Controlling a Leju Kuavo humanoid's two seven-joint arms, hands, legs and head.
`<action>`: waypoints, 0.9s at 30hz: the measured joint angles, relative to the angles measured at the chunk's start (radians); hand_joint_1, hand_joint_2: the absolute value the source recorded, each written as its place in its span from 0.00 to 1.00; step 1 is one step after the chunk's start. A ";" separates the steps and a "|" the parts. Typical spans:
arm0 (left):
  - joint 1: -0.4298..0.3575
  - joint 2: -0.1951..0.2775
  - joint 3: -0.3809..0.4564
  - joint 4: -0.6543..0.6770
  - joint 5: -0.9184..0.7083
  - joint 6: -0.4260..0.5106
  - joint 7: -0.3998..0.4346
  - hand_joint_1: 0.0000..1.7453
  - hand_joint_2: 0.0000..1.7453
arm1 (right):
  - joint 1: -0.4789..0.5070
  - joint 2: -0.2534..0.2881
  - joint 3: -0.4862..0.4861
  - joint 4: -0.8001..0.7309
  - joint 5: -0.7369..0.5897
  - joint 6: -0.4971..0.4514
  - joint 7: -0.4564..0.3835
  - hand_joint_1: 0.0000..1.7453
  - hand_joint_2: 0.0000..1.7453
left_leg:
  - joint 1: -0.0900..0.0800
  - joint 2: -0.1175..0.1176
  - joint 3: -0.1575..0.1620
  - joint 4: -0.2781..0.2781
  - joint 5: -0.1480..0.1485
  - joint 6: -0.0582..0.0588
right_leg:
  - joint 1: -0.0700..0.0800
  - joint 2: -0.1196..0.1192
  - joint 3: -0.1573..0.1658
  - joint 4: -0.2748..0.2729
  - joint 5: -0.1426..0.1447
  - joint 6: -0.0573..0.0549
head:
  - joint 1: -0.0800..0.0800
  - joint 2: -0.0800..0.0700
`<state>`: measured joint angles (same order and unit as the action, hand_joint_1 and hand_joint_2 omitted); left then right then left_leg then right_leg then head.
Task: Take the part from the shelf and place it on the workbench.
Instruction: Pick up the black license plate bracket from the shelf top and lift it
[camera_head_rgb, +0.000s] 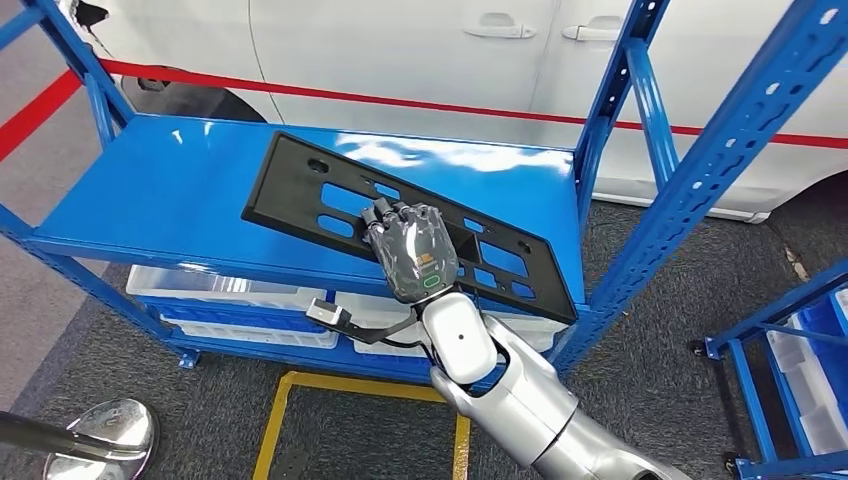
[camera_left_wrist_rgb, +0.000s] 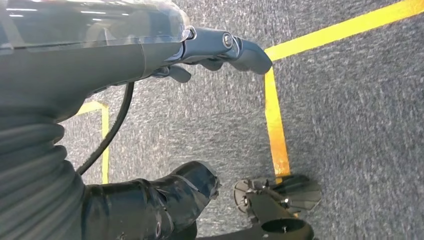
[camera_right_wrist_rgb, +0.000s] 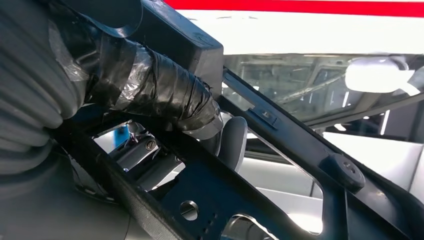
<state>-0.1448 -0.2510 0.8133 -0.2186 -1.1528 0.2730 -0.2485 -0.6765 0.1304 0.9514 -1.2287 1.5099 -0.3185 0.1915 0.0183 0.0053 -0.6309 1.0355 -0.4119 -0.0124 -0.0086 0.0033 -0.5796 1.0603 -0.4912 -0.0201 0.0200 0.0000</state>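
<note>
Above blue metal shelf (camera_head_rgb: 150, 190): flat black plastic part with cutouts (camera_head_rgb: 300, 185), held up off deck. Right hand (camera_head_rgb: 410, 250) clamped on part's near edge, thumb under. Left hand (camera_left_wrist_rgb: 220, 50) hanging over grey carpet (camera_left_wrist_rgb: 350, 115), fingers curled, holding nothing.

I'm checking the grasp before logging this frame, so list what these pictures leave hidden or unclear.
- Head view: the right robot hand covers the middle of the black part; its fingertips are hidden under its own back.
- Right wrist view: the part is cut off by the picture's edges; the taped thumb hides the contact.
- Left wrist view: the left robot hand is partly cut off, so its finger spread is unclear.
- No workbench appears.
</note>
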 joint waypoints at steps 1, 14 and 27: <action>0.000 0.000 0.000 0.000 0.001 0.000 0.000 0.00 1.00 | 0.000 0.001 0.000 0.000 0.000 -0.001 0.000 1.00 1.00 | 0.002 0.000 -0.007 0.010 -0.012 -0.006 | -0.001 -0.001 -0.005 -0.002 0.007 -0.009 | 0.000 0.000; -0.003 0.002 -0.001 0.000 0.000 0.000 0.006 0.00 1.00 | -0.001 0.008 -0.007 0.011 -0.039 -0.023 -0.016 1.00 1.00 | -0.014 -0.002 0.101 -0.019 -0.079 0.015 | 0.006 -0.004 -0.080 -0.013 0.094 -0.004 | -0.002 0.000; -0.003 -0.004 -0.003 0.000 -0.004 -0.001 0.009 0.00 1.00 | -0.001 0.008 -0.014 0.016 -0.068 -0.055 -0.042 1.00 1.00 | -0.006 0.006 -0.002 -0.015 0.011 0.028 | -0.002 -0.003 0.016 0.009 -0.011 0.023 | -0.001 0.000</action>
<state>-0.1482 -0.2548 0.8107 -0.2182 -1.1563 0.2721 -0.2396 -0.6774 0.1388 0.9370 -1.2123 1.4421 -0.3733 0.1494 0.0128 0.0115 -0.6325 1.0208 -0.4011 0.0153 -0.0104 0.0000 -0.5640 1.0694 -0.5017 0.0028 0.0187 0.0000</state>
